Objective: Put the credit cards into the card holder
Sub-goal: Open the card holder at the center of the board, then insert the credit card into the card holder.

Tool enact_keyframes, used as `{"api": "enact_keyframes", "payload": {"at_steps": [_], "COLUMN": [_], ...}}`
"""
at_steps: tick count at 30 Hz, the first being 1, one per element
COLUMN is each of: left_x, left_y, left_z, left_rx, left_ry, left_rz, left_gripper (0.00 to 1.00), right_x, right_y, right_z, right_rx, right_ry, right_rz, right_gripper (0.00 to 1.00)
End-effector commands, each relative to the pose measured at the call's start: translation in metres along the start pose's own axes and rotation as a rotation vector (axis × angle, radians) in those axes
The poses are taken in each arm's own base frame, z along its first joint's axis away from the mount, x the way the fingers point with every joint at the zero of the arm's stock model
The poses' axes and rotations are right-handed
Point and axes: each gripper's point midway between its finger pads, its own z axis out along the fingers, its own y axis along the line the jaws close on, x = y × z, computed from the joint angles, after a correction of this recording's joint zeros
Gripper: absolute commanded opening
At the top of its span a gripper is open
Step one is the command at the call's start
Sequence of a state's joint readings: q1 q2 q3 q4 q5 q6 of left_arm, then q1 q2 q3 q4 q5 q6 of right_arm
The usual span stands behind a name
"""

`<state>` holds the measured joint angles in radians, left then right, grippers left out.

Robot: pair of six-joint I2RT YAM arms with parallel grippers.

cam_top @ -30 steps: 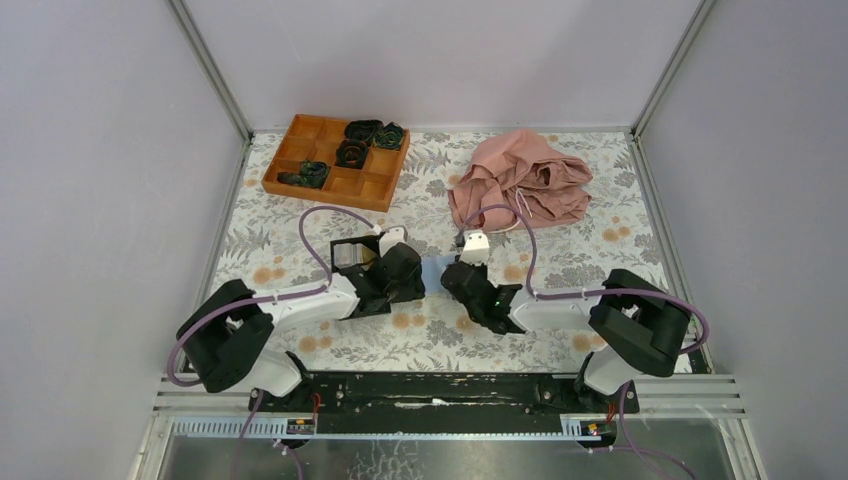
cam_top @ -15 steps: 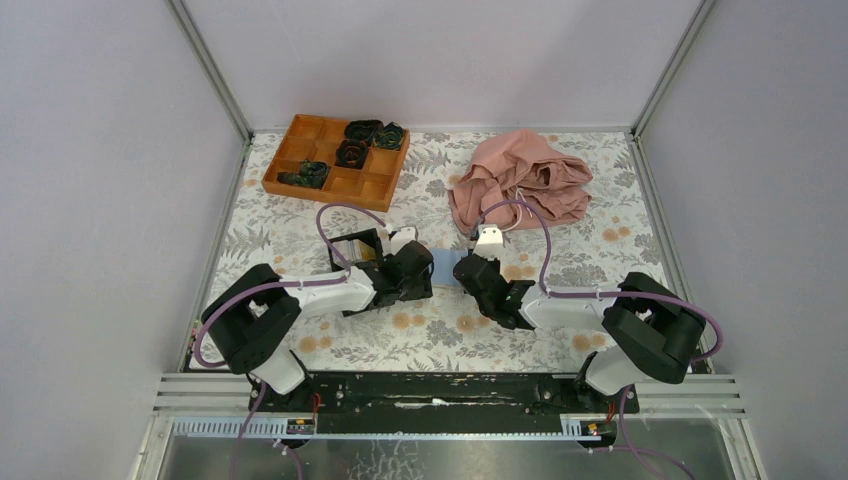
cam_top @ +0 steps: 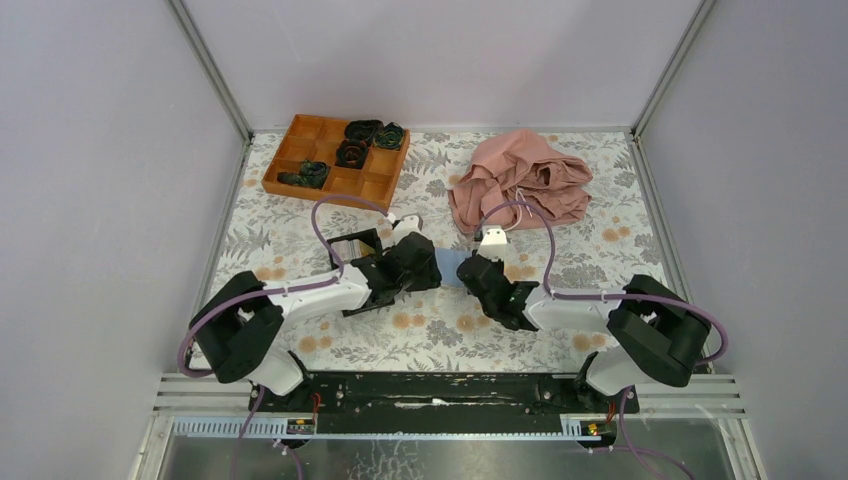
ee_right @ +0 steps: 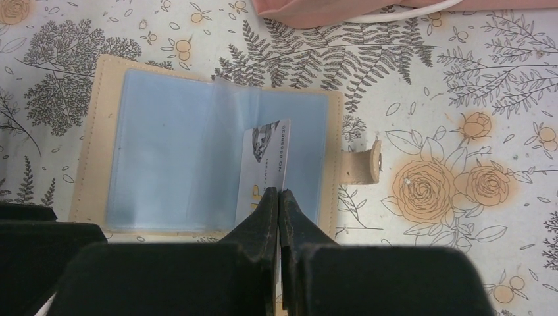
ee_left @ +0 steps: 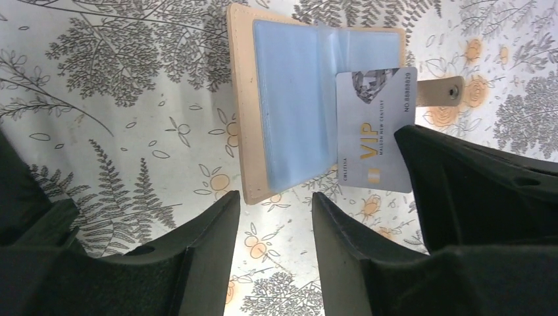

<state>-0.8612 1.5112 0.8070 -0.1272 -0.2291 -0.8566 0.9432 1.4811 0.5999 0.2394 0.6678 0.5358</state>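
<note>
1. At the left rear, a tray (cam_top: 303, 128) holds dark coils (cam_top: 352, 152) in four of its compartments.
2. The left arm (cam_top: 310, 295) lies low and stretched over the worktop (cam_top: 430, 340) toward the middle. An open black box (cam_top: 345, 240) sits beside its wrist, contents unclear.
3. The left fingers (cam_top: 425, 270) are partly spread and hold nothing, their tips just short of the holder's edge. A second ago they sat slightly further left.
4. The holder (ee_left: 289, 112) lies open and flat between both arms, blue sleeves up.
5. A grey card (ee_left: 375, 131) lies across its strap-side half. Whether it is inside a sleeve I cannot tell.
6. The right fingers (ee_right: 273, 210) pinch the card's end. The right arm (cam_top: 570, 305) reaches in low, now slightly further right.
7. A pink cloth (cam_top: 520, 185) is heaped at the right rear.
</note>
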Motion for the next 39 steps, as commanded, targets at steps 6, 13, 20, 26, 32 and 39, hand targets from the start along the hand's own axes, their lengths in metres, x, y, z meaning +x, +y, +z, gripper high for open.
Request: {"api": "enact_keyframes", "payload": {"at_steps": [6, 13, 20, 26, 32, 39], "left_x": [-0.023, -0.024, -0.037, -0.043, -0.031, -0.011], "left_y": [-0.034, -0.029, -0.052, -0.065, -0.066, -0.05], "left_z": [0.0, 0.021, 0.017, 0.012, 0.031, 0.05], "left_rx": [0.065, -0.001, 0.121, 0.183, 0.192, 0.171], "left_ry": [-0.056, -0.063, -0.127, -0.151, -0.116, -0.096], "left_rz": [0.016, 0.053, 0.003, -0.022, -0.028, -0.056], "left_gripper": [0.51, 0.51, 0.5, 0.49, 0.48, 0.48], "right_x": [0.011, 0.011, 0.013, 0.017, 0.017, 0.013], "right_y": [-0.023, -0.024, -0.027, -0.027, -0.028, -0.03], "right_z": [-0.007, -0.011, -0.012, -0.012, -0.014, -0.017], "right_rx": [0.045, 0.033, 0.035, 0.033, 0.028, 0.032], "right_ry": [0.046, 0.045, 0.048, 0.055, 0.052, 0.043], "right_rz": [-0.064, -0.062, -0.062, -0.057, -0.045, -0.037], "right_gripper": [0.0, 0.0, 0.0, 0.0, 0.0, 0.0]}}
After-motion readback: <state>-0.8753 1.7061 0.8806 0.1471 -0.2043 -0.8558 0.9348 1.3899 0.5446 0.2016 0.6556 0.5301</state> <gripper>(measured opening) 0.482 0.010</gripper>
